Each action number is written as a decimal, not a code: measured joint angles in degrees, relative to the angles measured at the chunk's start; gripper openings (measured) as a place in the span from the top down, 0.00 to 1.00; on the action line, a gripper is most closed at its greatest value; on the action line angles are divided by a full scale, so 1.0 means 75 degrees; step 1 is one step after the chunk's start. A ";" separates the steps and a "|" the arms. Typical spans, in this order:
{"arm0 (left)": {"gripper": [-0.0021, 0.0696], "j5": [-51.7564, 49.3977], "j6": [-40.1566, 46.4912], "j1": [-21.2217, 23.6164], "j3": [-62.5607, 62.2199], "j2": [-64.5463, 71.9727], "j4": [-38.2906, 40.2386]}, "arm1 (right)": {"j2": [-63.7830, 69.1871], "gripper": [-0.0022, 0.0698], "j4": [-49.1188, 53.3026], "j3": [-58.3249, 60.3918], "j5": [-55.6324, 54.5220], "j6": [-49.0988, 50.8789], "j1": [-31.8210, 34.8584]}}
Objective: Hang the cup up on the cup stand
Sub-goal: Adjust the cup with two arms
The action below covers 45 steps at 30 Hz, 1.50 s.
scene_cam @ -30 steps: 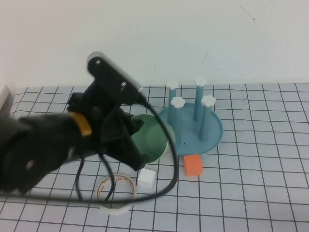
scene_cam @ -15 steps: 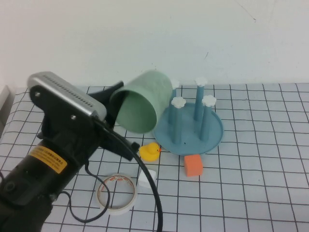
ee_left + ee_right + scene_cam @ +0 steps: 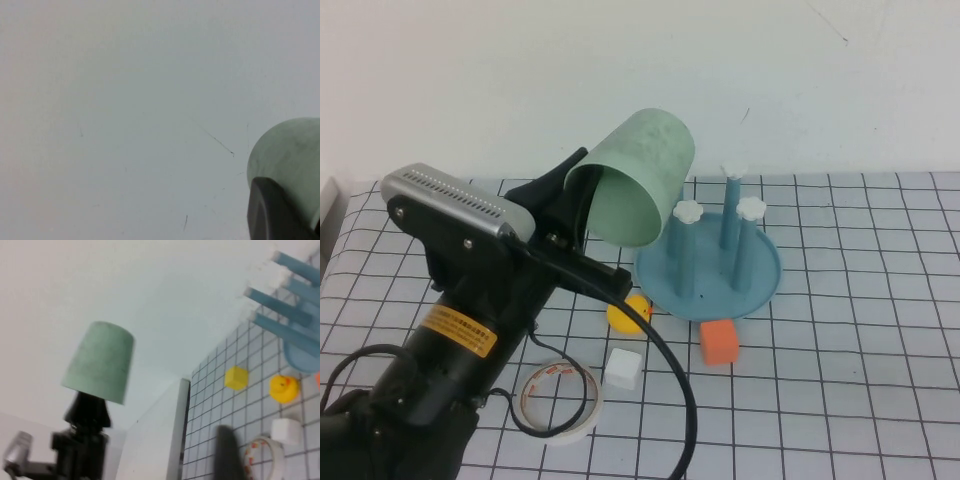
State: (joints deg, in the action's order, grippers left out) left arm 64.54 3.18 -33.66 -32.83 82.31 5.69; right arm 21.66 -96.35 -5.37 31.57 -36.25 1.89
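Note:
The pale green cup (image 3: 638, 185) hangs in the air, tilted, with its mouth facing down and toward me. It is just left of the cup stand (image 3: 755, 280), a blue dish with white-capped posts. My left gripper (image 3: 575, 200) is shut on the cup's rim, and one of its dark fingers (image 3: 272, 210) lies against the cup (image 3: 292, 150) in the left wrist view. In the right wrist view the cup (image 3: 100, 362) stands above the left arm, with the stand (image 3: 300, 357) at the upper right. My right gripper (image 3: 227, 452) is a dark blur at the bottom of that view.
On the gridded mat lie a yellow duck (image 3: 628, 313), a white cube (image 3: 623, 369), an orange cube (image 3: 719, 342) at the stand's front edge and a tape roll (image 3: 560, 400). A yellow cube (image 3: 236, 378) shows in the right wrist view. A white wall stands behind.
The left arm has raised the cup, already in the air, almost straight up. The duck now shows where the cup hid it.

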 joint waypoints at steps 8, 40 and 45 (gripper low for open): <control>0.96 0.0044 -0.0324 0.0000 0.0000 0.0077 0.0000 | 0.4252 0.09 -0.0123 -0.2709 0.1923 -0.0373 -0.0012; 0.96 0.0139 0.0219 0.0000 0.0000 0.0084 0.0057 | 1.0273 0.07 -0.0076 -0.9018 0.1951 0.0118 -0.3131; 0.96 0.0139 0.0226 0.0014 0.0000 0.0084 0.0053 | 1.0285 0.07 -0.0070 -0.9052 0.1576 0.0134 -0.3319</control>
State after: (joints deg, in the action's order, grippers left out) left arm 65.58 4.88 -33.56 -32.83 82.94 6.08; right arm 98.80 -96.88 -73.25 43.39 -35.24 -23.00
